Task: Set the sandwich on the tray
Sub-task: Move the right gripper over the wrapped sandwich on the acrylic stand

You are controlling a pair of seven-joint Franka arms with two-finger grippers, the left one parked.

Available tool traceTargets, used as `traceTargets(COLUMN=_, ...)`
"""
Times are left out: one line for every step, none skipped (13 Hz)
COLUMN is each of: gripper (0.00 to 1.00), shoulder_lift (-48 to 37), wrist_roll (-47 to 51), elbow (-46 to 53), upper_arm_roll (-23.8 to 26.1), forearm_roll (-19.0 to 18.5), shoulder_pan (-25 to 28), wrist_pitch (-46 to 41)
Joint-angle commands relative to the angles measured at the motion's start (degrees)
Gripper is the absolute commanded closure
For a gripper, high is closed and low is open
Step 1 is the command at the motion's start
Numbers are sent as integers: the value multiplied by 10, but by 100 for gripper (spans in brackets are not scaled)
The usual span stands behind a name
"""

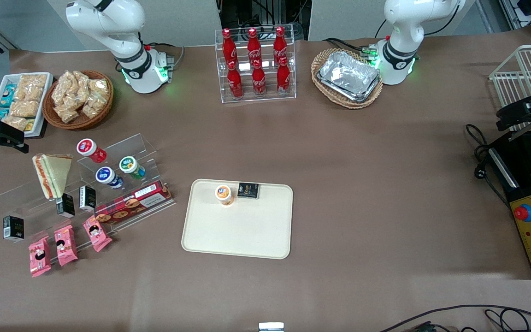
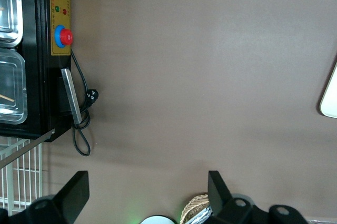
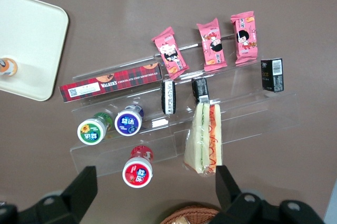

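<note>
The sandwich (image 1: 52, 174), a clear-wrapped wedge with white bread and orange and green filling, leans on the clear stepped shelf (image 1: 145, 145) toward the working arm's end of the table. It also shows in the right wrist view (image 3: 205, 137). The cream tray (image 1: 238, 230) lies mid-table and holds an orange-lidded cup (image 1: 223, 193) and a small black box (image 1: 249, 190); its corner shows in the right wrist view (image 3: 31, 50). My right gripper (image 1: 2, 137) hovers high, a little farther from the front camera than the sandwich. In its own view the gripper (image 3: 155, 192) is open wide and empty.
The shelf also carries three lidded cups (image 1: 105, 162), small black boxes (image 1: 87, 198), a red biscuit box (image 1: 132, 206) and pink snack packets (image 1: 66, 245). A wicker basket of snack bags (image 1: 77, 99) and a white dish (image 1: 20, 102) stand near the gripper. A cola rack (image 1: 256, 64) stands farther back.
</note>
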Motion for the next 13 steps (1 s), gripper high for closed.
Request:
traceTargets(gripper=0, shoulder_lift=3, wrist_roll=6, elbow=7, upper_arm_roll=2, forearm_roll=3, shoulder_pan=-8, wrist_pitch=5)
traceTargets(gripper=0, shoulder_lift=3, wrist_roll=9, elbow=7, upper_arm_roll=2, forearm_roll=4, shoulder_pan=-8, wrist_pitch=5)
traceTargets(gripper=0, shoulder_lift=3, wrist_roll=32, elbow=8, upper_arm_roll=2, forearm_roll=6, shoulder_pan=-8, wrist_pitch=5)
traceTargets(gripper=0, shoulder_lift=3, wrist_roll=52, elbow=9, upper_arm_roll=2, forearm_roll=4, shoulder_pan=-8, wrist_pitch=5)
traceTargets(gripper=0, shoulder_lift=4, wrist_roll=57, elbow=13, upper_arm_roll=2, forearm_roll=4, shoulder_pan=-8, wrist_pitch=5)
traceTargets(gripper=0, shoulder_lift=3, wrist_roll=61, elbow=12, upper_arm_roll=0, forearm_roll=5, shoulder_pan=-10, wrist_pitch=5)
traceTargets(gripper=0, shoulder_lift=3, wrist_roll=60, elbow=12, upper_arm_roll=-8, forearm_roll=6, shoulder_pan=-15, wrist_pitch=4)
traceTargets(gripper=0, shoulder_lift=1, wrist_roll=59, elbow=11, upper_arm_roll=-13, forearm_roll=6, shoulder_pan=-16, wrist_pitch=3)
traceTargets(gripper=0, shoulder_lift=1, wrist_roll=56, elbow=10, upper_arm_roll=-22, forearm_roll=7, shoulder_pan=-16, wrist_pitch=3)
traceTargets(gripper=0, shoulder_lift=0, wrist_roll=53, elbow=7, upper_arm_roll=-33, forearm_roll=7, shoulder_pan=-16, wrist_pitch=4)
traceTargets(gripper=0, shoulder_lift=-1, wrist_roll=51, elbow=1, upper_arm_roll=-47, forearm_roll=7, shoulder_pan=-16, wrist_pitch=4)
traceTargets(gripper=0, shoulder_lift=-5, wrist_roll=43, elbow=-7, upper_arm_roll=-56, forearm_roll=7, shoulder_pan=-15, wrist_pitch=5)
traceTargets(gripper=0, shoulder_lift=-6, wrist_roll=31, elbow=-12, upper_arm_roll=-63, forearm_roll=7, shoulder_pan=-15, wrist_pitch=6)
